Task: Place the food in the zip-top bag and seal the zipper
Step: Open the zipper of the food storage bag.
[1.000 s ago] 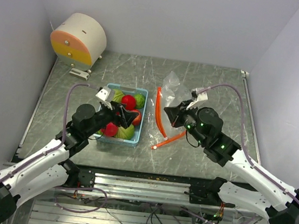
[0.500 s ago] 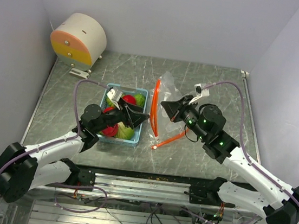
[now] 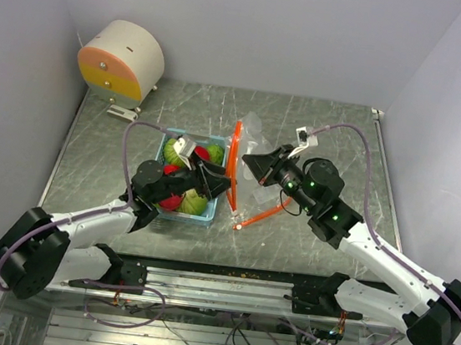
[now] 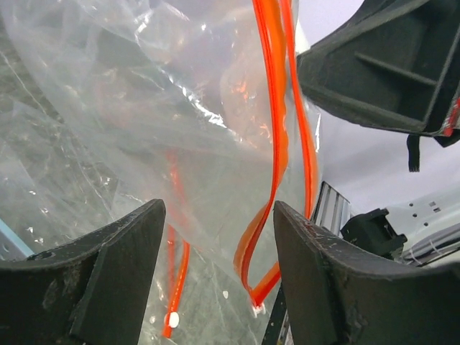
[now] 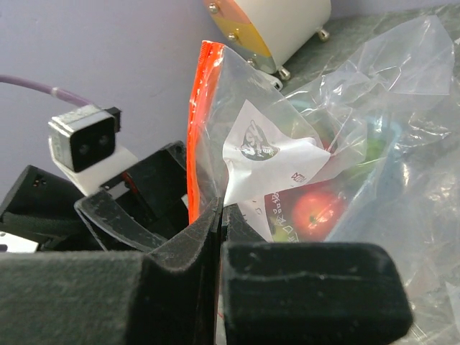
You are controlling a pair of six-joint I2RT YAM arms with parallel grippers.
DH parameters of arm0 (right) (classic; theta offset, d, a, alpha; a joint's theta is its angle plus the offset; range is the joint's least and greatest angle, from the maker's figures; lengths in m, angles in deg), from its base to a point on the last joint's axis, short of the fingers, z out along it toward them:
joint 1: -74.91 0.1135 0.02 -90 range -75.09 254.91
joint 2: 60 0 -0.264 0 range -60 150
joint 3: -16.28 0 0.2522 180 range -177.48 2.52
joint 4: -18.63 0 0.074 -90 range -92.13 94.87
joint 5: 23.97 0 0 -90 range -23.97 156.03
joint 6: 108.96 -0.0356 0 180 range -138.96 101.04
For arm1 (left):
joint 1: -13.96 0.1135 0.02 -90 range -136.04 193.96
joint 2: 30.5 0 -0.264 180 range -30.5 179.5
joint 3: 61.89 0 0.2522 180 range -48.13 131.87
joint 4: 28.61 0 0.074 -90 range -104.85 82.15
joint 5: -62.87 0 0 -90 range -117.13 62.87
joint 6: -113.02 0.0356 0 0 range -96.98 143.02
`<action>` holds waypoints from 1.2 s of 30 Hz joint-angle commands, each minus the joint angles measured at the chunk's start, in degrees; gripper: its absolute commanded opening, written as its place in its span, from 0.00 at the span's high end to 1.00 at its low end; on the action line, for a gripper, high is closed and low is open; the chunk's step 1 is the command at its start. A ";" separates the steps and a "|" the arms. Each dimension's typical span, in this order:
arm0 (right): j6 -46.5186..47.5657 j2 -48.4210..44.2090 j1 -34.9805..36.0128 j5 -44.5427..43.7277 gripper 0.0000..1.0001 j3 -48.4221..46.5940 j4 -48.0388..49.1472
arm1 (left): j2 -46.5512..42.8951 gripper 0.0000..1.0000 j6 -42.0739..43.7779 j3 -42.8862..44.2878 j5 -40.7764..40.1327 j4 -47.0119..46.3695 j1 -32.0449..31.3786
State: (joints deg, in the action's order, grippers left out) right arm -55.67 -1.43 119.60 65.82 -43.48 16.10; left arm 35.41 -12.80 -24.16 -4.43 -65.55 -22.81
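Right end effector (image 5: 219, 219) clenched on the rim of the clear plastic orange-zippered bag (image 4: 144, 108), left end effector (image 4: 215, 215) released at its mouth: advise pinching the opposite rim squarely, as the glossy toy food (image 3: 194, 205) lies in the light blue tray (image 3: 176, 219).

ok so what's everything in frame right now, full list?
Clear plastic zip-top bags with orange zippers: two, clear and orange, mid-table, one held up by its zipper edge, the other flat on the table.
Light blue plastic tray: one, left of the bags.
Toy produce pieces: several, glossy red and green, in the tray; exact count partly hidden.
Cream drum with an orange-yellow face: one, back-left corner.
Scratched grey metal table: one, underneath.
Purple cables: two, one along each arm.
Left gripper: black, open, at the bag's zipper.
Right gripper: black, shut on the bag's edge.
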 commanded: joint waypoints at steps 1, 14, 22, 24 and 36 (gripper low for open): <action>-1.62 0.60 -0.43 2.28 1.00 -0.06 4.34 | 2.57 0.29 2.28 3.26 -1.02 -0.25 -1.94; 3.11 -3.16 -0.65 -6.93 1.00 -1.42 -5.86 | -1.96 0.93 8.43 12.00 -6.96 25.27 -2.43; 9.41 -4.24 -0.65 -27.31 1.00 -3.69 -20.04 | -16.00 0.93 14.89 18.85 -27.89 55.74 -2.43; 9.71 -3.47 -0.70 -30.67 1.00 -4.59 -22.58 | -17.15 0.93 15.63 20.74 -31.69 61.22 -2.42; 18.93 -0.60 -0.57 1.56 0.57 -4.73 -8.92 | -19.81 0.93 16.45 24.73 -42.61 72.89 -2.41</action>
State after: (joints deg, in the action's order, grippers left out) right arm -41.88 -1.59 118.87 47.74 -48.68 -2.90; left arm 16.81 2.24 -1.78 -42.20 3.32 -25.46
